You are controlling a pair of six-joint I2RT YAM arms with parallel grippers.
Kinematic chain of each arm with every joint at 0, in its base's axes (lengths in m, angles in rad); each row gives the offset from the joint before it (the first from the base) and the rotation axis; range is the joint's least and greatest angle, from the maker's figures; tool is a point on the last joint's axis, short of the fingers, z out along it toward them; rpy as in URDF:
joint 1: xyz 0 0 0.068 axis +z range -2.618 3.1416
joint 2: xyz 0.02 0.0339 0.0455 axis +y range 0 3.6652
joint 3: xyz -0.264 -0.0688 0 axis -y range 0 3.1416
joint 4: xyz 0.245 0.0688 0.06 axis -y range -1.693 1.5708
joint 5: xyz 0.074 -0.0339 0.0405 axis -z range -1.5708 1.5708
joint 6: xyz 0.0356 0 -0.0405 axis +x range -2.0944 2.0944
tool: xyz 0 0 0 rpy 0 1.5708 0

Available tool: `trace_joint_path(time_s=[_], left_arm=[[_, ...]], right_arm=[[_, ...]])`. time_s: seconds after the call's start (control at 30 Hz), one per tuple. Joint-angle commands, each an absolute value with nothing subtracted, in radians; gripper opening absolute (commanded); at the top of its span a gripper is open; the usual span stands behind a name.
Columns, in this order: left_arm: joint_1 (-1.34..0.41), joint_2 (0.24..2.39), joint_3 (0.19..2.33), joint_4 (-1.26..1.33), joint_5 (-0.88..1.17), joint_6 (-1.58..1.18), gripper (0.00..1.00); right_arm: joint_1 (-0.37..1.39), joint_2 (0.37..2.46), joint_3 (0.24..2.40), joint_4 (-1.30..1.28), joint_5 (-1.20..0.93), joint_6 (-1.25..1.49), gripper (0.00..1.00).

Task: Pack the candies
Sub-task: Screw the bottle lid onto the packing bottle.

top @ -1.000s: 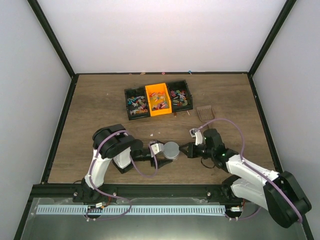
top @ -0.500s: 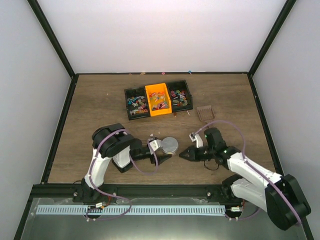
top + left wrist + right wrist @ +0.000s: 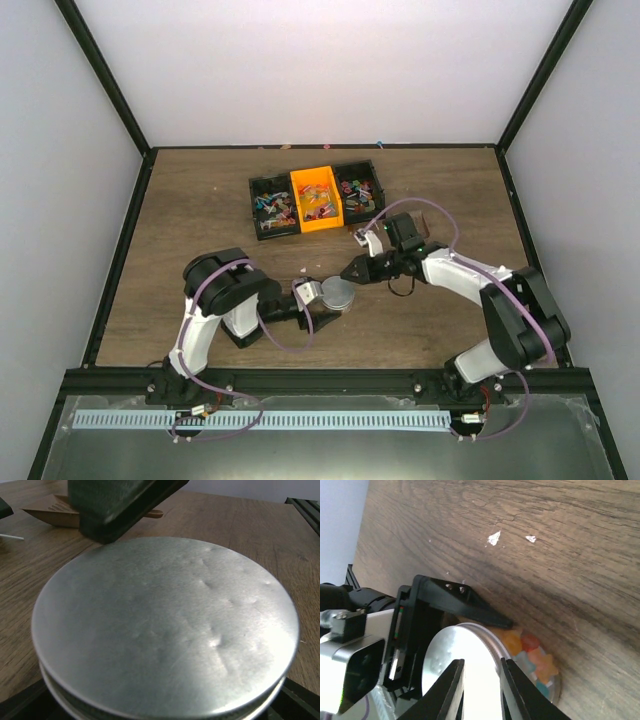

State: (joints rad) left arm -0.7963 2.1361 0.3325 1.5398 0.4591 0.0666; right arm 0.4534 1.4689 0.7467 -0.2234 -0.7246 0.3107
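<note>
The candies (image 3: 318,198) fill a three-bin tray (image 3: 255,222) at the back of the table, black bins either side of an orange one. A small clear round jar with a silver lid (image 3: 340,294) is held in my left gripper (image 3: 328,298), which is shut on its sides. The lid (image 3: 165,625) fills the left wrist view. More candies (image 3: 536,656) show through the jar wall under the lid (image 3: 465,672). My right gripper (image 3: 352,270) hovers at the jar's far right rim, its fingers (image 3: 454,690) a narrow gap apart over the lid and holding nothing.
The brown slotted scoop (image 3: 50,515) lies on the table behind the jar, mostly hidden under my right arm in the top view. White crumbs (image 3: 494,538) lie on the wood. The black frame edges the table.
My right gripper has swung from the jar's right side to its far right rim, over the lid. The left gripper and the jar have shifted only slightly.
</note>
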Motion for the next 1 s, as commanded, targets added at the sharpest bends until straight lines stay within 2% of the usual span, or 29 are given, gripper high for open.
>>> trace_joint_path(time_s=[0.0, 0.17, 0.4, 0.63, 0.73, 0.97], left_arm=[[-0.79, 2.169, 0.295, 1.509, 0.474, -0.002, 0.85], [-0.79, 2.17, 0.294, 1.514, 0.472, -0.006, 0.85], [-0.79, 2.169, 0.298, 1.516, 0.447, -0.018, 0.85], [-0.785, 2.157, 0.303, 1.494, 0.404, -0.022, 0.86], [-0.783, 2.155, 0.306, 1.486, 0.392, -0.016, 0.86], [-0.781, 2.157, 0.339, 1.476, 0.369, -0.045, 0.85]], right_arm=[[0.456, 1.521, 0.797, -0.236, -0.713, 0.236, 0.2], [0.46, 1.55, 0.772, -0.182, -0.724, 0.266, 0.19], [0.49, 1.526, 0.704, -0.134, -0.74, 0.318, 0.11], [0.513, 1.447, 0.554, -0.063, -0.771, 0.414, 0.07], [0.533, 1.407, 0.49, -0.034, -0.777, 0.458, 0.01], [0.592, 1.334, 0.381, 0.002, -0.788, 0.525, 0.01]])
